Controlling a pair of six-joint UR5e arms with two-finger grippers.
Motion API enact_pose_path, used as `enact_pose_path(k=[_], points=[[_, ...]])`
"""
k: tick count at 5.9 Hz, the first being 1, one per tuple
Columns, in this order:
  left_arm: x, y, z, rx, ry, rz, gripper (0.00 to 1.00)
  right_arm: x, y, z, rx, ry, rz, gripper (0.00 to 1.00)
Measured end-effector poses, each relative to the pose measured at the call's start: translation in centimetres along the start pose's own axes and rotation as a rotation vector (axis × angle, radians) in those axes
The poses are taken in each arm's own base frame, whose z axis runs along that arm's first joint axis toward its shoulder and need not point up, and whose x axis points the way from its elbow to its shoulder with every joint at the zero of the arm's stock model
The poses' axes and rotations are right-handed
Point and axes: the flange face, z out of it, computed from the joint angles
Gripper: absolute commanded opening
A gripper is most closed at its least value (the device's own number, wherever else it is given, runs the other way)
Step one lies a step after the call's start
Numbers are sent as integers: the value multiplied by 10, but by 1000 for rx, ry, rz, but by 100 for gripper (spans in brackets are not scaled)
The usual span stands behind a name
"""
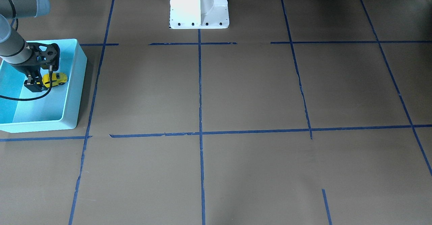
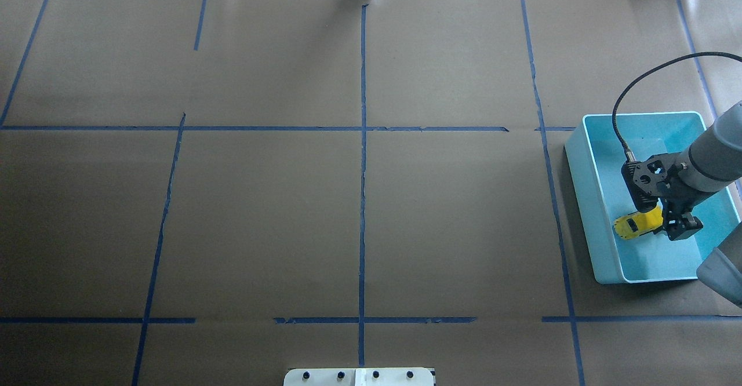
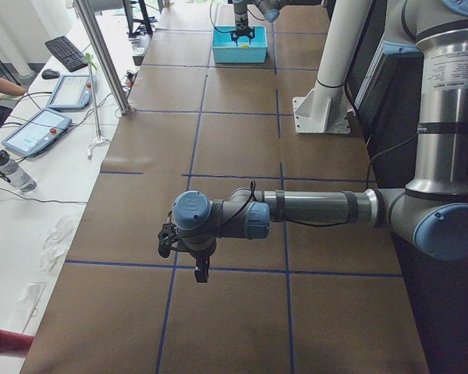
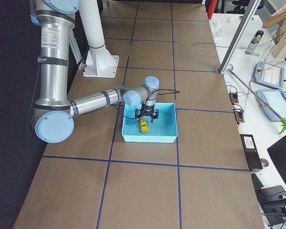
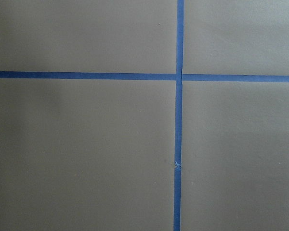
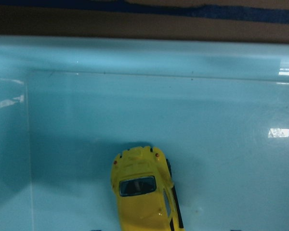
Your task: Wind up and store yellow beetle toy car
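Observation:
The yellow beetle toy car (image 1: 55, 79) lies on the floor of the light blue bin (image 1: 78, 83), at the robot's right end of the table. It also shows in the overhead view (image 2: 636, 224) and in the right wrist view (image 6: 143, 195), on its wheels. My right gripper (image 1: 42, 79) hangs inside the bin over the car's one end, with its fingers spread apart on either side and not touching the car. My left gripper (image 3: 199, 265) shows only in the exterior left view, held above bare table, so I cannot tell if it is open or shut.
Brown paper with blue tape lines (image 2: 363, 200) covers the table. The white robot base (image 1: 199, 7) stands at the table's middle edge. The bin's walls (image 2: 585, 200) surround the right gripper. Tablets and a keyboard (image 3: 62, 89) lie on a side table.

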Motion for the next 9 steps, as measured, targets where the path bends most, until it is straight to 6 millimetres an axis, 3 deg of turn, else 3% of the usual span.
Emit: enact_pose_path(k=[1, 2, 6, 7, 9], points=[[0, 0, 0, 0, 0, 1, 100, 3, 4, -12, 21, 12, 21, 100], [1, -1, 0, 0, 0, 2, 100, 11, 21, -30, 49, 28, 71, 100], [2, -2, 1, -1, 0, 4, 100, 31, 141, -97, 119, 77, 361, 100], [2, -2, 0, 0, 0, 5, 100, 37, 162, -109, 72, 125, 404, 100], [2, -2, 0, 0, 0, 6, 100, 44, 183, -119, 14, 170, 454, 100]])
